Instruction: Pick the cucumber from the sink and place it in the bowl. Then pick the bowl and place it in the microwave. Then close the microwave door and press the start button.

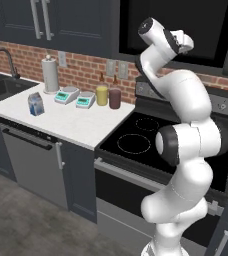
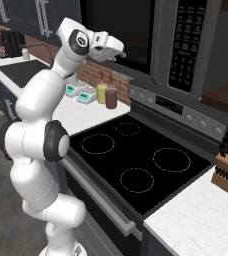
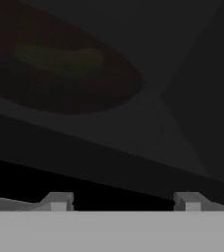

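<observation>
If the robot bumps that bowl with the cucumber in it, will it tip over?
Probably not: the bowl looks wide and shallow, so it would more likely slide than tip. Its glossy surface may be slippery. The stubby cucumber lying inside might roll a little.

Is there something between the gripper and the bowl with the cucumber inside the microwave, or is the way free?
The closed microwave door stands between them. In the hand view the gripper faces the dark glass of the door, with its fingers apart, and the bowl sits ahead on the floor of the cavity with the cucumber lying in it.
</observation>
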